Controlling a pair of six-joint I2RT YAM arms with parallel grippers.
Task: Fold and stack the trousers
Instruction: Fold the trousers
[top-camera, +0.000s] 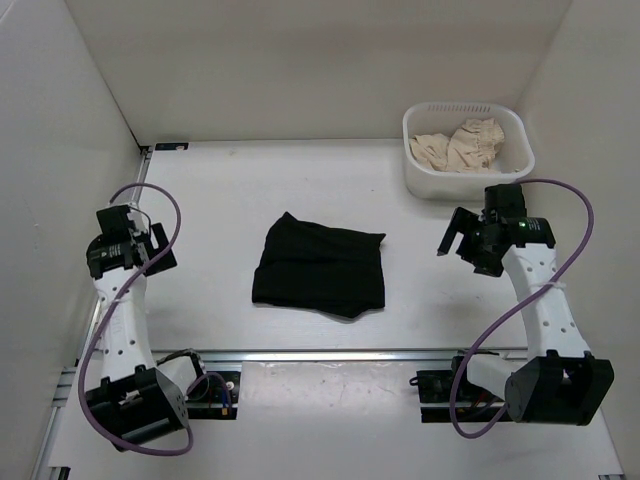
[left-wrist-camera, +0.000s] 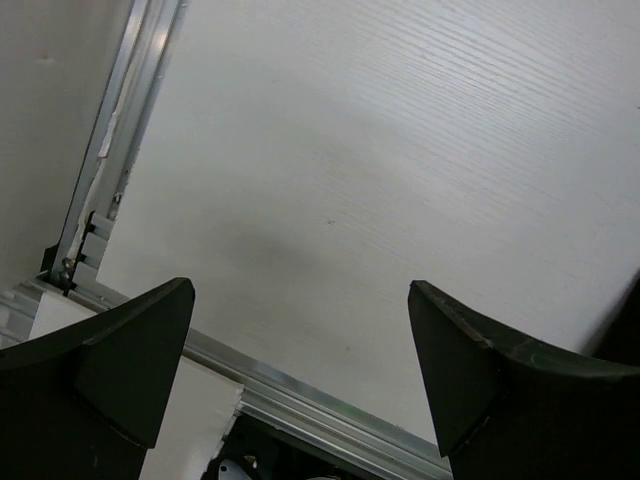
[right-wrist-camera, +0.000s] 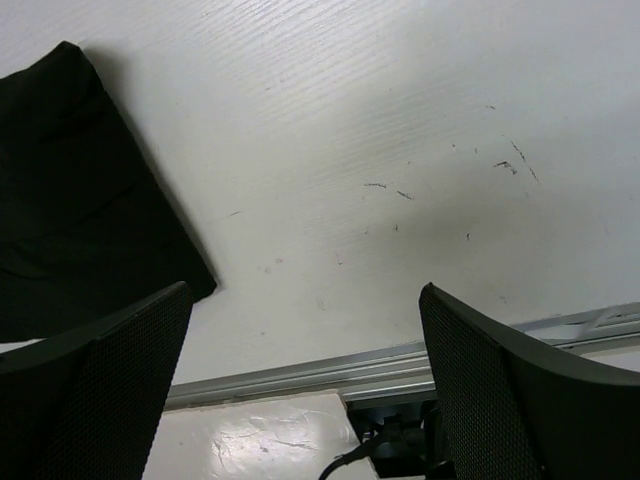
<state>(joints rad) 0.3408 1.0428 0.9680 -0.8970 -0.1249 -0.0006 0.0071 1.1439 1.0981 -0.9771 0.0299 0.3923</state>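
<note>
Overhead first: white counter (top-camera: 220, 190), faint wood grain, boxed in by plain white walls (top-camera: 300, 60) on three sides. The trousers (top-camera: 320, 268) lie at mid-counter, black and folded into a compact, roughly rectangular bundle. They lie flat on the surface, with one corner poking out on the near side. Both claws are clear of them.

An aluminium rail (top-camera: 330, 353) runs along the counter edge on the near side of the trousers, and both arm bases sit nearer than it. A white basket (top-camera: 420, 178) stands beyond the trousers and to their right, by the right wall, with a crumpled beige cloth (top-camera: 460, 145) inside. The right wrist camera shows a few dark scuff marks (right-wrist-camera: 510, 160) on the counter to the right of the trousers.

Left arm: rises from its base with the forearm leaning away. The left claw (top-camera: 150, 245) is raised over the counter, well to the left of the trousers and close to the left wall. Its fingers are spread wide with nothing between them. Only counter and rail show through the gap.

Right arm: bent much the same, with a purple cable (top-camera: 580, 250) looping out. The right claw (top-camera: 452, 238) is raised to the right of the trousers, nearer to them than the left one. Its fingers are wide apart and empty. Its camera catches a corner of the trousers at frame left, apart from the fingers.
</note>
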